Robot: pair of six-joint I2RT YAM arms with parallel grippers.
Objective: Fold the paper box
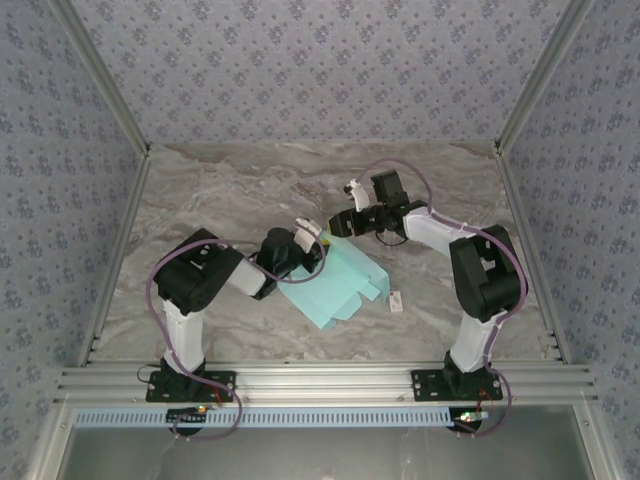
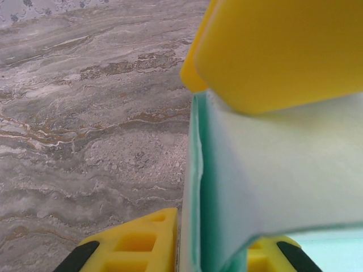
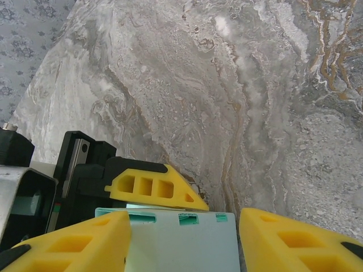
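The paper box (image 1: 335, 285) is a pale turquoise card, partly folded, lying at the middle of the marble table. My left gripper (image 1: 305, 232) sits at its upper left edge. In the left wrist view the left gripper (image 2: 218, 241) is slightly open around a raised wall of the paper box (image 2: 272, 170). My right gripper (image 1: 338, 226) hovers at the box's top corner, close to the left one. In the right wrist view the right gripper (image 3: 184, 221) is open, its yellow fingers (image 3: 295, 243) straddling a slotted flap of the box (image 3: 176, 243). A right finger (image 2: 278, 51) looms over the card.
A tiny white tag (image 1: 396, 300) lies on the table just right of the box. The marble tabletop (image 1: 250, 190) is bounded by patterned walls and metal rails. The left gripper's yellow finger (image 3: 153, 187) and black body lie just beyond the flap.
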